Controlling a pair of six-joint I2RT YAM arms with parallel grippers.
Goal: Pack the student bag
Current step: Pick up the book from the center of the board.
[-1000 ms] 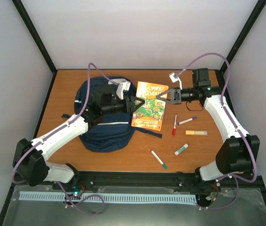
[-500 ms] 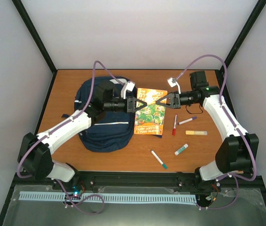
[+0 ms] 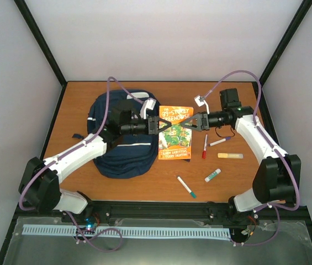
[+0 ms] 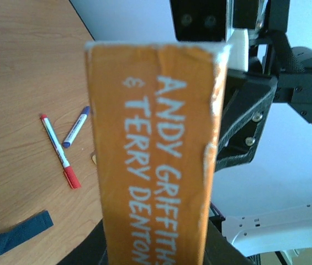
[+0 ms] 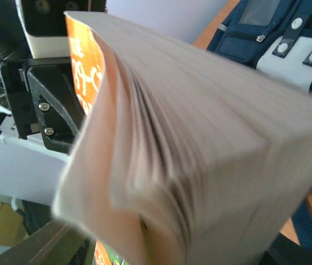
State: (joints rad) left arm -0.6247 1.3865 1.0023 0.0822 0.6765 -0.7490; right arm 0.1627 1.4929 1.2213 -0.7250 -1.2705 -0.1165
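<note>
The student bag (image 3: pixel 120 157) is being left flat on the table (image 3: pixel 144 185), just beside the book (image 3: pixel 175 142). It is judged soft and limp, best pinched at its opening rim. The book's spine is being clamped by the left gripper (image 3: pixel 165 126). Whether the right gripper (image 3: pixel 186 125) is gripping cannot be told. A second earlier, the book was being touched by the right gripper only.

Worktop (image 3: pixel 227 99): student bag (image 3: pixel 120 152) on left half | book (image 3: pixel 176 146) just right of bag, between my left tool (image 3: pixel 163 126) and right tool (image 3: pixel 187 125) | right of book: marker (image 3: pixel 205 147), second marker (image 3: pixel 220 142) beside it, stick (image 3: pixel 230 155) in front | nearer me: glue stick (image 3: pixel 212 175), lone marker (image 3: pixel 186 187) to its left.
</note>
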